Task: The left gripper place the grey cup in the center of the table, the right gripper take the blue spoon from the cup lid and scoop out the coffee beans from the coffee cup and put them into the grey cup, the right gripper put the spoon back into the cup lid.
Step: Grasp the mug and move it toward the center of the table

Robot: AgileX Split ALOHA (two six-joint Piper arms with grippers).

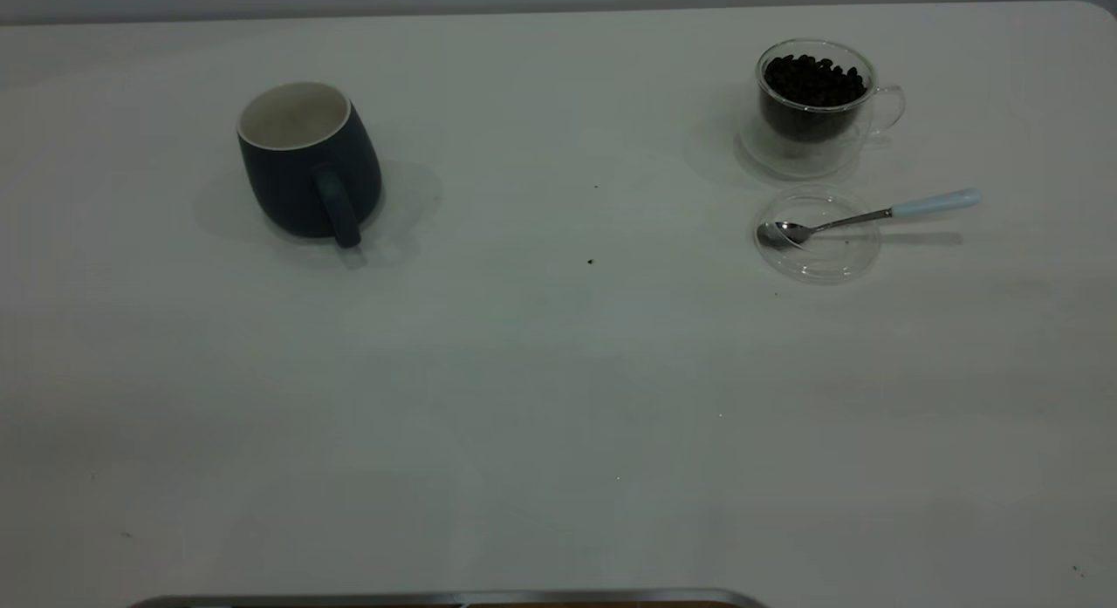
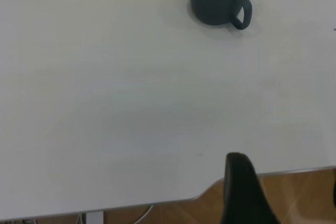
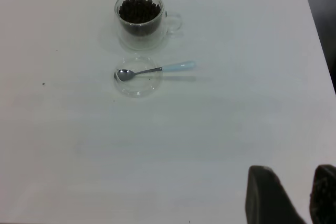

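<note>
Grey cup [image 1: 310,161] upright far left, handle facing near for grasping; blue spoon [image 1: 873,215] bowl in cup lid [image 1: 817,252]. Right hand [image 3: 292,196] spread; left hand [image 2: 247,192] open.

Neither arm is seen in the exterior view. The left gripper [image 2: 283,192] is held back at the near edge of the bench [image 2: 105,129], above its rim; only one dark finger [image 2: 244,192] is clearly shown. The right gripper [image 3: 296,198] is held over the bench, two dark fingers [image 3: 268,198] being shown with a gap between them.
</note>
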